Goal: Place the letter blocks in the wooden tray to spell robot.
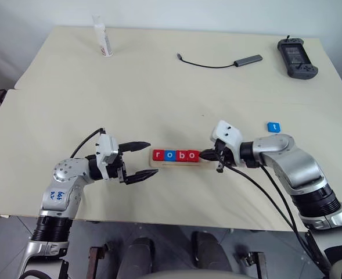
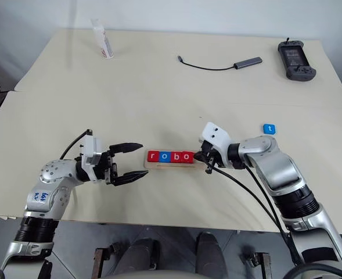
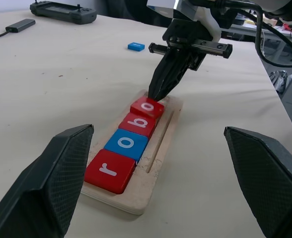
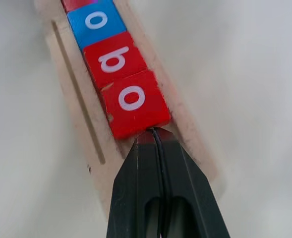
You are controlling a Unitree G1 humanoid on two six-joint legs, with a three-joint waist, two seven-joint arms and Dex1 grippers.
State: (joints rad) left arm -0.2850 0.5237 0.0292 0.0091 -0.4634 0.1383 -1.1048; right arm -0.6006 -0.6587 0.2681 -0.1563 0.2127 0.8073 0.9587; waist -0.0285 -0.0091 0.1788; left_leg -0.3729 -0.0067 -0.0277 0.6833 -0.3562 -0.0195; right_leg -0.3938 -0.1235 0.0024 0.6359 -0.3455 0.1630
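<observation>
Four flat square letter tiles (image 1: 175,155) seated in pale wooden tray (image 3: 163,148); small blue t tile (image 1: 273,127) loose on table, light, rigid, slick, best pinched edgewise; right gripper (image 4: 155,141) closed empty against last red o; left gripper (image 1: 140,159) agape.

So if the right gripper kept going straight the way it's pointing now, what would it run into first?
The right gripper, jaws shut, points along the wooden tray at the red o block ending the row. It would likely meet that block first; the tips look at its edge already.

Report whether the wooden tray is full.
Not full: the wooden tray holds r, o, b, o; the t block lies apart on the table.
</observation>
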